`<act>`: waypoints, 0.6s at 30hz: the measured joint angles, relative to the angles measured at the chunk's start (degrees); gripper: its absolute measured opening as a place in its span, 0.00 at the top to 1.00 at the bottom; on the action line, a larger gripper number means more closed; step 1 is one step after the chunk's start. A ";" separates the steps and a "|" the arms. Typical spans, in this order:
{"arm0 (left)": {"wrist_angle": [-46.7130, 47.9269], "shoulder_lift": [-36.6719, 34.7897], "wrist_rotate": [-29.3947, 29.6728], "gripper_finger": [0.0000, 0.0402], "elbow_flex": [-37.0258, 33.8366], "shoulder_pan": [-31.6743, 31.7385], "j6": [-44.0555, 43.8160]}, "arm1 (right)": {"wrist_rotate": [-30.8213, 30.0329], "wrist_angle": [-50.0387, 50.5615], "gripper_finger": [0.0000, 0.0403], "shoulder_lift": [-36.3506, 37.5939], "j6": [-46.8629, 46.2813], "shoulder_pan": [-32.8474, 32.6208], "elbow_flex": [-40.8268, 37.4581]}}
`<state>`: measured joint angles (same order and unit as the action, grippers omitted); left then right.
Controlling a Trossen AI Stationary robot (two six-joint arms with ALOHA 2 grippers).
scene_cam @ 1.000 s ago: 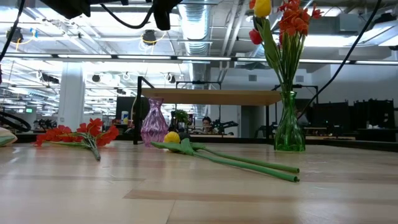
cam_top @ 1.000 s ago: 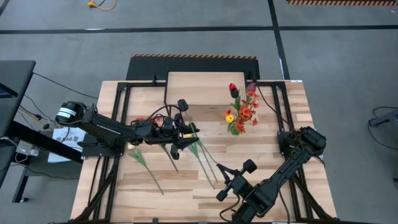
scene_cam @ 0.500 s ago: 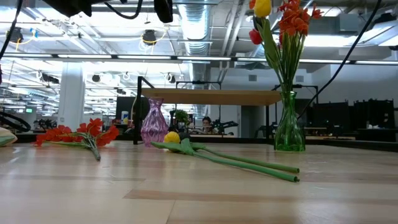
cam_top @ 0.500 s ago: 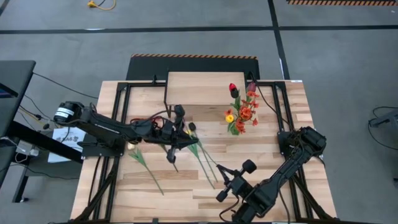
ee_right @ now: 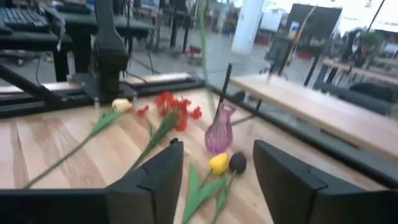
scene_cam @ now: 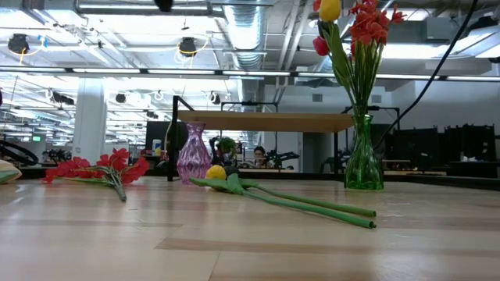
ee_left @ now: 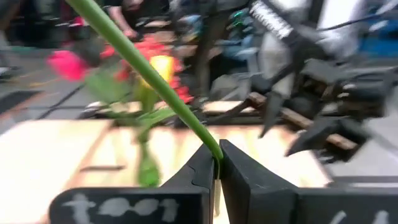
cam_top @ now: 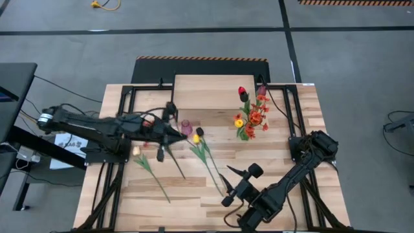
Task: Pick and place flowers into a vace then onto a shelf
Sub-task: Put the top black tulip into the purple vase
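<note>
1. Left hand: fingers pressed together, pinching a green stem. The stem runs up and away from the pinch; its far end runs out of the top of the left wrist view.
2. High view: left hand is over the worktop, about 9 o'clock from the small purple vase.
3. Right hand: fingers spread, holding nothing. High view puts it near the worktop's 6 o'clock edge.
4. Green vase stands upright on the worktop, holding red, yellow and orange flowers. High view: that bunch sits at the shelf's 4 o'clock corner.
5. Shelf is at the worktop's 12 o'clock side; nothing rests on its board.
6. Purple vase is upright and empty, just in front of the shelf.
7. Lying flat on the worktop: a yellow tulip and a dark tulip side by side, long stems trailing toward 5 o'clock in the high view.
8. Orange-red spray lies flat, well apart from the green vase.
9. A pale-headed flower lies flat, left of the spray in the right wrist view.
</note>
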<state>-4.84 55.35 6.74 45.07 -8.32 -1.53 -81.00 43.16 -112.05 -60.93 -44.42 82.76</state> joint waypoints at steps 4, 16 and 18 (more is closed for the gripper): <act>7.23 -4.68 8.18 1.00 1.59 0.02 1.69 | 3.56 -0.58 0.48 0.00 0.06 1.87 0.00; 23.00 -9.41 20.14 0.99 2.64 5.13 1.10 | 7.68 -1.72 0.46 0.00 0.11 3.95 0.00; 23.44 -8.86 20.10 0.99 2.61 6.72 0.89 | 7.68 -1.79 0.46 0.00 0.11 3.93 0.00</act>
<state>18.60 46.48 26.83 47.68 -1.60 -0.64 -73.31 41.37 -112.05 -60.82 -40.49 82.76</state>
